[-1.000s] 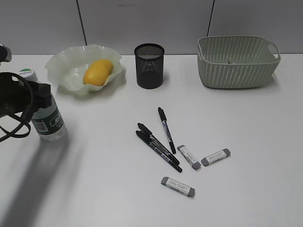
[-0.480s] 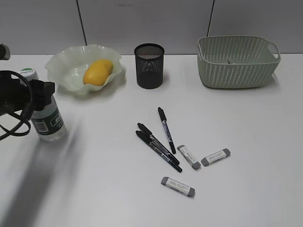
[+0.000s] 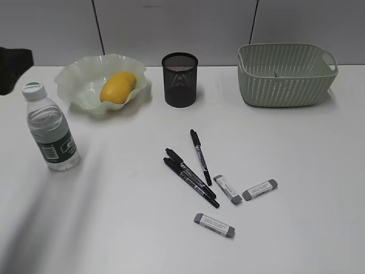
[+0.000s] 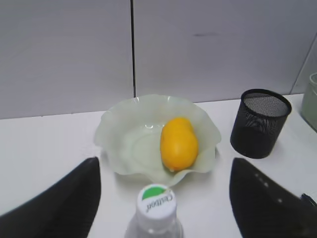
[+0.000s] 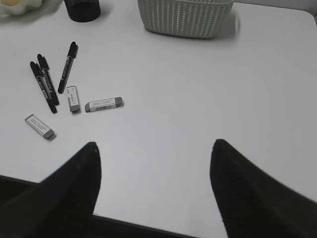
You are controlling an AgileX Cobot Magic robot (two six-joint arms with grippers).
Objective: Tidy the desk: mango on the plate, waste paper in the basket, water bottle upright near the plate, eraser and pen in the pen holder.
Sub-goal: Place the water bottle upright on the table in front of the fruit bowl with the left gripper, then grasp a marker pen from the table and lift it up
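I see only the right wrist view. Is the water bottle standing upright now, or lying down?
Observer: The water bottle stands upright, near the plate but not touching it.
Operator: Does the left gripper hold it?
Observer: No. The left gripper is open and clear of the bottle.
Operator: Where is the mango?
Observer: The mango lies in the plate.

a pale grey panel wall (image 3: 171,25) runs behind, split by dark vertical seams (image 3: 98,25). light is soft and even, with faint shadows. no floor or windows in view.
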